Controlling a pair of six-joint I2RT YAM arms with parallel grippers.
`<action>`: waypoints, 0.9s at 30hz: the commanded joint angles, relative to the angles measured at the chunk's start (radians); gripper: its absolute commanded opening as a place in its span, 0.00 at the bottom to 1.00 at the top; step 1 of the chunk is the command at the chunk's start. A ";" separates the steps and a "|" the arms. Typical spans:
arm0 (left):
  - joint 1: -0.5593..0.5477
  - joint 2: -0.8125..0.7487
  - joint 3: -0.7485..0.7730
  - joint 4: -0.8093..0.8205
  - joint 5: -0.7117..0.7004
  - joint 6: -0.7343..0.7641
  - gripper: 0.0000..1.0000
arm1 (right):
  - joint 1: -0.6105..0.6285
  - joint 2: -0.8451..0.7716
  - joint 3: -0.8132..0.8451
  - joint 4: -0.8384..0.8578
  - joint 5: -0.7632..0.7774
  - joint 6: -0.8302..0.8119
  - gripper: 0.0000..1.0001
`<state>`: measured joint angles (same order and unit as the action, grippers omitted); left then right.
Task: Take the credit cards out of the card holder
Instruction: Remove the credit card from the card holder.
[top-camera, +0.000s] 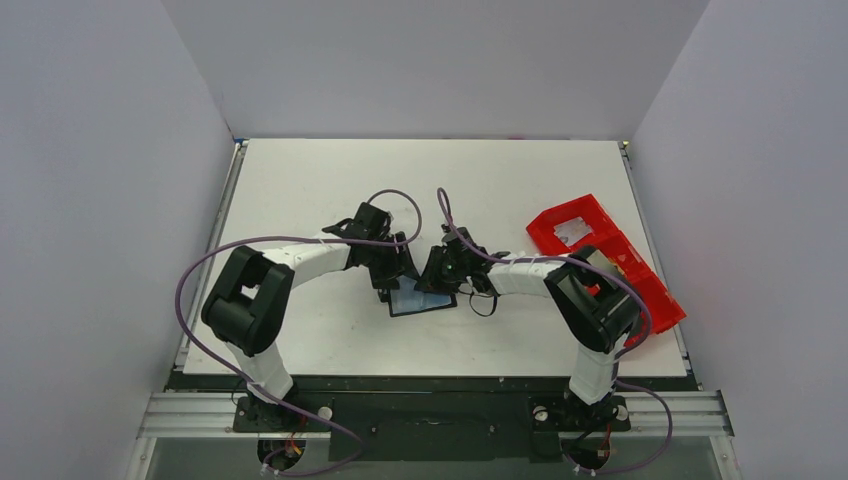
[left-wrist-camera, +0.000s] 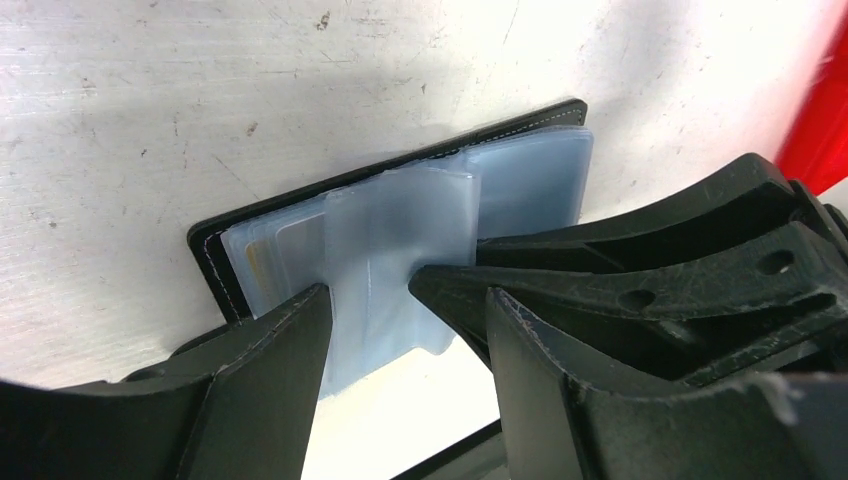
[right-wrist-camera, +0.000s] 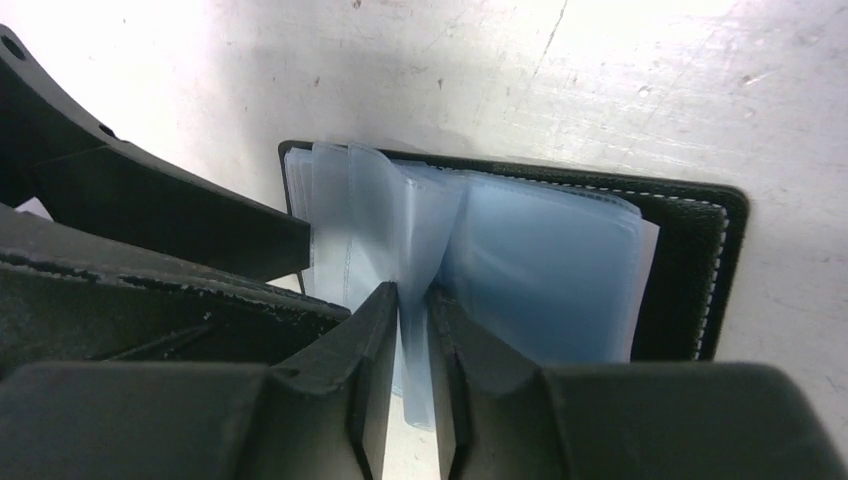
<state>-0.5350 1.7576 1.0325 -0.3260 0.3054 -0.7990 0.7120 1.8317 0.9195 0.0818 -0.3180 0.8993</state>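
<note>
Lying open at the middle of the tabletop, the card holder has one clear sleeve nipped by the narrow right fingers while the left fingers stand wide, gripping nothing, so any pull may drag the unpinned holder along.
</note>
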 joint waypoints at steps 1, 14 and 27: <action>-0.001 0.026 -0.006 0.037 0.003 0.000 0.56 | 0.010 -0.026 -0.022 -0.111 0.045 -0.025 0.24; 0.004 0.034 -0.019 0.085 0.050 -0.024 0.56 | 0.016 -0.121 0.017 -0.225 0.108 -0.061 0.35; -0.001 0.045 -0.011 0.129 0.098 -0.040 0.56 | 0.038 -0.233 0.005 -0.288 0.176 -0.088 0.38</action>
<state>-0.5255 1.7832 1.0199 -0.2325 0.3866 -0.8356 0.7414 1.6890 0.9195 -0.1726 -0.2012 0.8436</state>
